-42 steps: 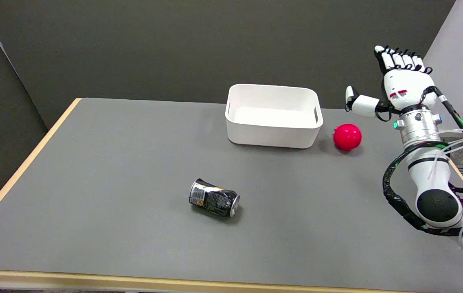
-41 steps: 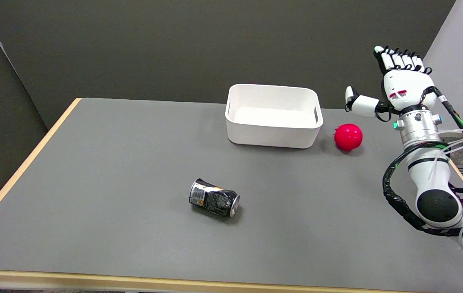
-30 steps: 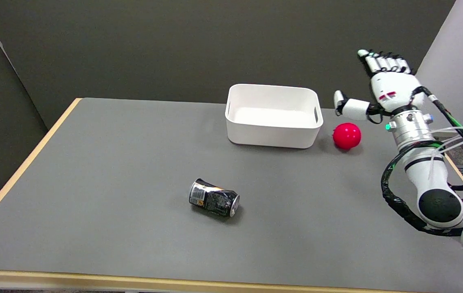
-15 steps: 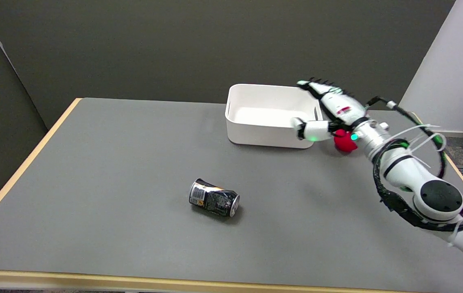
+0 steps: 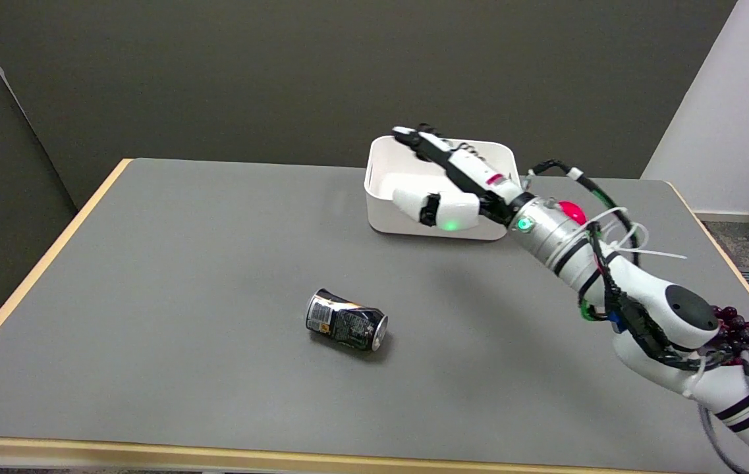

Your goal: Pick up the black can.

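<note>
Nearest me, the dented black aluminium can (image 5: 346, 323) lies on its side on the grey tabletop (image 5: 183, 276), its silver end facing right, so I'll want to come down over it. My right hand (image 5: 448, 191) hovers farther back, fingers spread and empty, before the white plastic bin (image 5: 377, 184). A red ball (image 5: 572, 210) peeks behind the arm.

The right arm (image 5: 618, 283) is stretched in from the lower right and angled up and to the left across the picture. The right hand (image 5: 456, 181) is held in the air with nothing in it. Its fingers (image 5: 417, 139) are extended straight and kept close together, while the thumb (image 5: 427, 205) is spread apart below them. A green light is shown at the wrist (image 5: 524, 224).
</note>
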